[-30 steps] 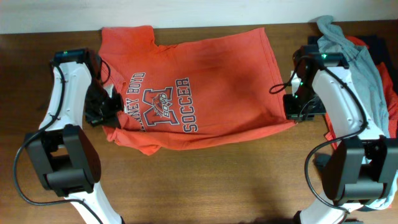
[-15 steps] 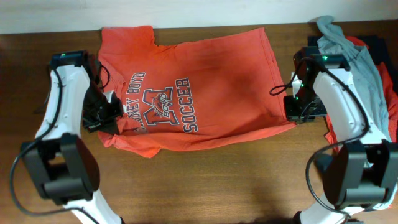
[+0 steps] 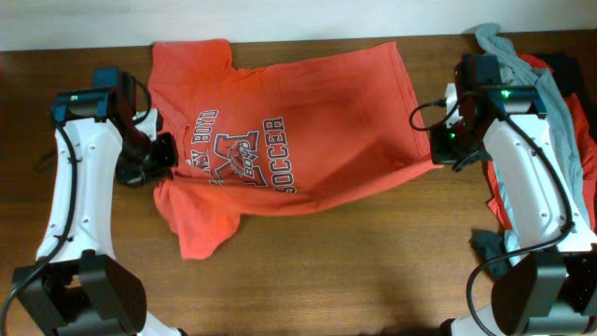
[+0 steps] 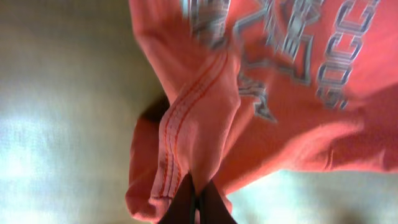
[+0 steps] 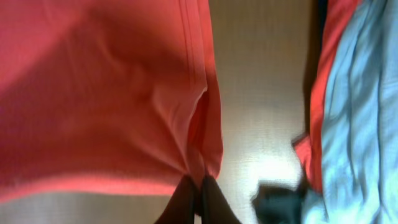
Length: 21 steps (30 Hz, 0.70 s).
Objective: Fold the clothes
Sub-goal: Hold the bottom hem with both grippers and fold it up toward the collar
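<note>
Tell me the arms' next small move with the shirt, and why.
Probably carry both pinched spots together toward the far edge of the shirt. Both jaws are shut on its near side, left by the neck end, right at the hem corner, and the far half lies flat, so this would fold it in half.

A brown wooden table (image 3: 326, 271) filled the frame. An orange T-shirt (image 3: 326, 112) lay across its upper middle, and a heap of garments (image 3: 571, 121) sat at the right edge.
</note>
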Each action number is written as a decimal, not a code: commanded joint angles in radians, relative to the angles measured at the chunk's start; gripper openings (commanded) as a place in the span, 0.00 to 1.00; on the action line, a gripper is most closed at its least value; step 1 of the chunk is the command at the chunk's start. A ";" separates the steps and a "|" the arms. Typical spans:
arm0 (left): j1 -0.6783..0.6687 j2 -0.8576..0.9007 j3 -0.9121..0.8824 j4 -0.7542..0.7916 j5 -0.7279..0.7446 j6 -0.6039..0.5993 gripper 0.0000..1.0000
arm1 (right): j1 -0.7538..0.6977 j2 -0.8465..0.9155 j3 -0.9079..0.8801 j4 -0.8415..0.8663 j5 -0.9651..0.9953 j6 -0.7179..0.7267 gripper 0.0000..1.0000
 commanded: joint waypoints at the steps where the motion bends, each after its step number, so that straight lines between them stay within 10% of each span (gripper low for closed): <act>1: 0.002 -0.003 0.001 0.123 -0.011 -0.014 0.00 | -0.006 -0.007 0.000 0.079 -0.025 0.002 0.04; 21: 0.002 0.143 0.001 0.286 -0.063 -0.013 0.01 | -0.006 0.192 0.000 0.328 -0.031 0.001 0.04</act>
